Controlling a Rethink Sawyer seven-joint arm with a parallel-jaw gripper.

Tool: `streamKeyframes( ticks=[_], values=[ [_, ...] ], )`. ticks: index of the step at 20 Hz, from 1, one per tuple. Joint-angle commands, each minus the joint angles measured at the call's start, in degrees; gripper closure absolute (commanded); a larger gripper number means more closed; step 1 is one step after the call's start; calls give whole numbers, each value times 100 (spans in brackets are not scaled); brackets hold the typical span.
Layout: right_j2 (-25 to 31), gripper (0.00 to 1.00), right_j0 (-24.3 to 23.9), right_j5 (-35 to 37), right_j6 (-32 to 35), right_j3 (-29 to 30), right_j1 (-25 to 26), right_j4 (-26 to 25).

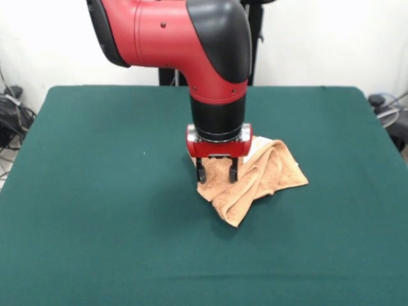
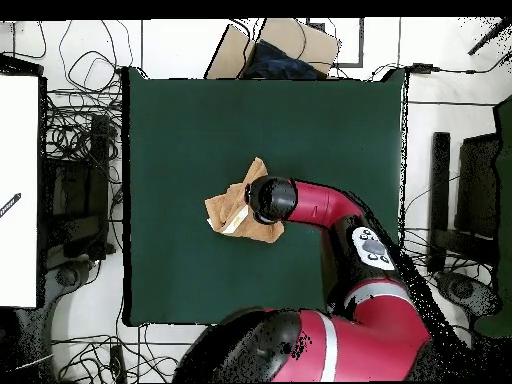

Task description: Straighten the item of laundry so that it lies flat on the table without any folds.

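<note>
The peach-orange towel [image 1: 258, 182] lies crumpled and folded over itself near the middle of the dark green table [image 1: 95, 191]. A white tag shows at its far edge beside the gripper housing. My gripper [image 1: 217, 172] points straight down over the towel's right part. Its two black fingers [image 1: 201, 172] stand apart with their tips at the cloth's surface. In the overhead view the towel [image 2: 228, 208] lies bunched at the table's [image 2: 170, 120] centre, and my gripper [image 2: 268, 198] covers its right part, hiding the fingers.
Cables and equipment [image 2: 80, 190] lie off the table's left side in the overhead view. A cardboard box [image 2: 275, 45] stands beyond the table's top edge. Green cloth surrounds the towel on all sides.
</note>
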Motion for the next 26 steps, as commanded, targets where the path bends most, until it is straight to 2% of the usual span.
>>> streamKeyframes(
  ticks=[1, 12, 26],
  values=[
    [105, 0, 255, -509, 591, -118, 284, -293],
    [81, 0, 255, -921, 653, -64, 592, -303],
    [362, 0, 114, -1307, 689, -213, 1529, -144]
  ],
)
